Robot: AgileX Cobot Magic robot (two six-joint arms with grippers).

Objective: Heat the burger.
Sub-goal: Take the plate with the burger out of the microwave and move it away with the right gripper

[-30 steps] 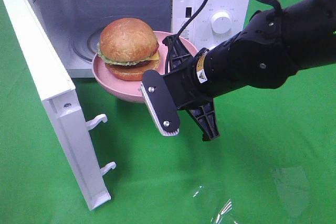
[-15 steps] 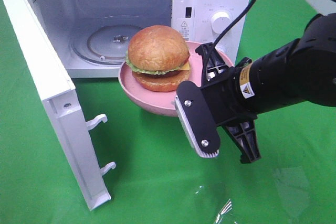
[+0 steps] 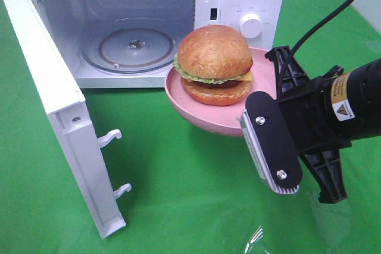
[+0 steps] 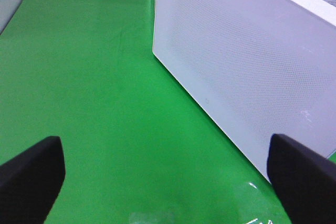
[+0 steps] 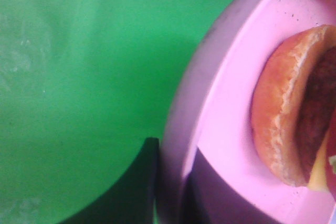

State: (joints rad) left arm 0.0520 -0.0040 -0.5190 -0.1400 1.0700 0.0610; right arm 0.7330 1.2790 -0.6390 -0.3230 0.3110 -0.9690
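The right gripper, fingers clamped on the rim of the pink plate, has carried the burger from the microwave mouth toward frame centre, suggesting heating is finished, while the left gripper idles, fingers apart.

- A pink plate fills one side of the view, its rim clamped between the right gripper's two dark fingers.
- On the plate sits the burger: golden-brown bun, dark patty, a bit of yellow cheese.
- Green cloth lies beneath.
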